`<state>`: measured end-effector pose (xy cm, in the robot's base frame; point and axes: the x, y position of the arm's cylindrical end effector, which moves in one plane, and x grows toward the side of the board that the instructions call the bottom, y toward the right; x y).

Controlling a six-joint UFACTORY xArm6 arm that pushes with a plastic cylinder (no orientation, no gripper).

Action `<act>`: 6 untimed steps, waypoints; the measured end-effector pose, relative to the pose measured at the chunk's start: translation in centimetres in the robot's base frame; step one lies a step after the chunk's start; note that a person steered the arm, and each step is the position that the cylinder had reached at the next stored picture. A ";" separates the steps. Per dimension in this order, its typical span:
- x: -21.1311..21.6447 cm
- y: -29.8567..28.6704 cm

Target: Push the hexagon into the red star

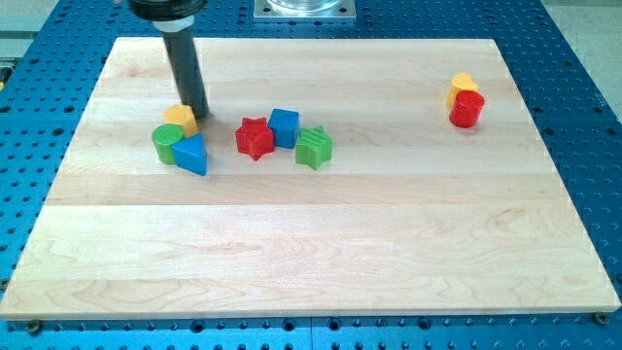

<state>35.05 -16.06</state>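
Note:
The yellow hexagon (180,120) lies at the view's left on the wooden board (311,243). My tip (200,117) stands right against the hexagon's right side, touching it or nearly so. The red star (255,138) lies to the right of the tip, a short way below it in the view. A green cylinder (166,143) and a blue triangular block (191,154) sit just below the hexagon, close together.
A blue cube (284,127) touches the red star's right side, with a green star (313,148) next to it. At the view's upper right a red cylinder (466,109) stands in front of a yellow block (462,86). Blue perforated table surrounds the board.

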 end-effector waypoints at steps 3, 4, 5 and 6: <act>1.7 -3.2; 3.4 -3.2; 3.4 -1.5; 2.3 1.7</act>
